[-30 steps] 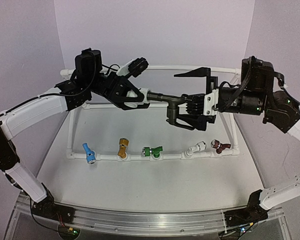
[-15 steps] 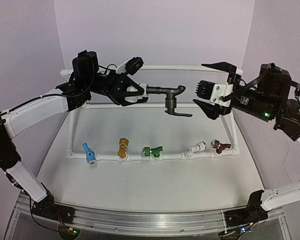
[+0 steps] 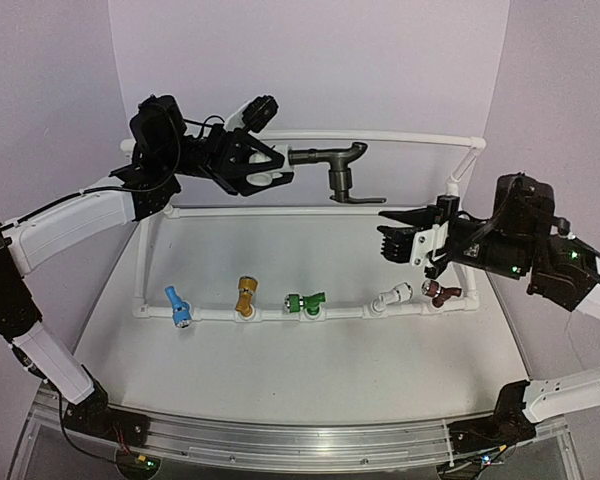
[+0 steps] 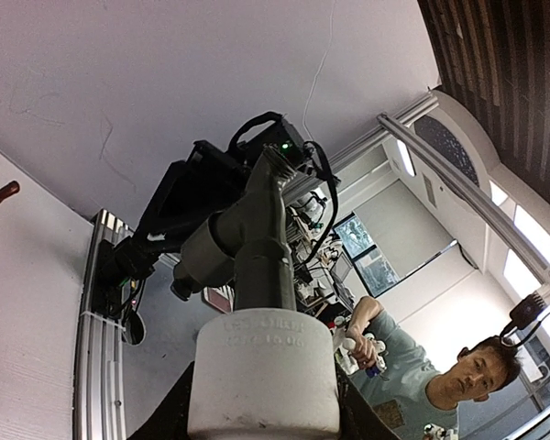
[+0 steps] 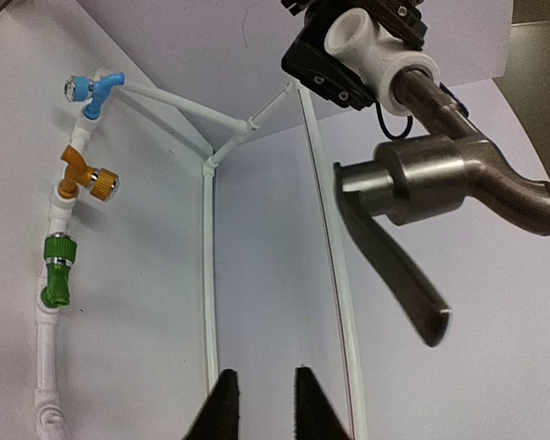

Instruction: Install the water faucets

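We see left gripper [image 3: 273,172] clamped on dark grey faucet [image 3: 332,160] by white fitting [image 5: 367,37], level with pipe frame [image 3: 400,134] top bar; right gripper [image 3: 388,230] nearly closed, empty, over frame's right end.

Top external: high behind the arms, overlooking white surface [image 3: 280,380]. Left wrist: close, upward along dark grey metal faucet [image 4: 257,243]. Right wrist: close, sharing that faucet, white pipe frame [image 5: 208,275].
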